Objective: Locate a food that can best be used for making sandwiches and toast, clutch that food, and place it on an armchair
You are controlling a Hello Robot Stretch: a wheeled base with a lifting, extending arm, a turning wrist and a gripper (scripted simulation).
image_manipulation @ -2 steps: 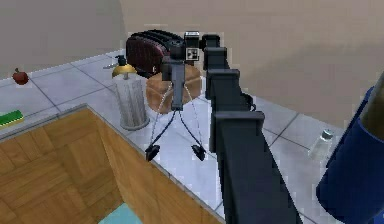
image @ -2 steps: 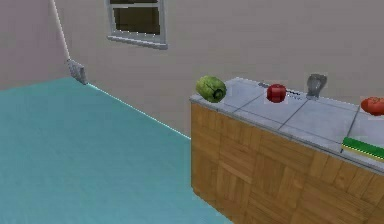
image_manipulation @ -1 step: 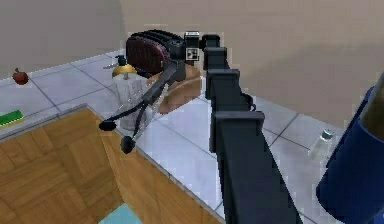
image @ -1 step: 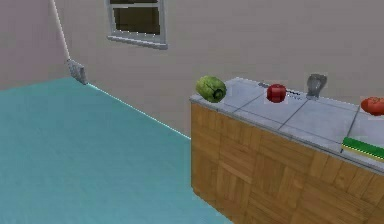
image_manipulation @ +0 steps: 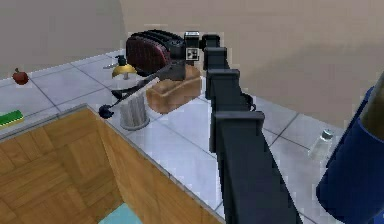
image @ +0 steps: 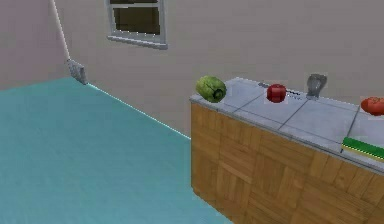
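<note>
The bread (image_manipulation: 172, 96), a tan block, lies on the grey-tiled counter (image_manipulation: 185, 152) before a dark toaster (image_manipulation: 152, 48); the gripper (image_manipulation: 120, 98) shows against its near side, by a grey cup (image_manipulation: 135, 118); how the jaws stand, and whether they hold anything, I cannot tell. Farther along sit a red fruit (image: 276, 92) and a green ball (image: 211, 88); the counter's front is wood; the floor (image: 80, 150) is teal, the wall (image: 260, 40) beige, with a window (image: 137, 20).

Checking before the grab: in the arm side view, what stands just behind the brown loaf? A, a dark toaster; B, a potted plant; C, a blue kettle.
A: a dark toaster stands on the counter right behind the brown loaf.
</note>
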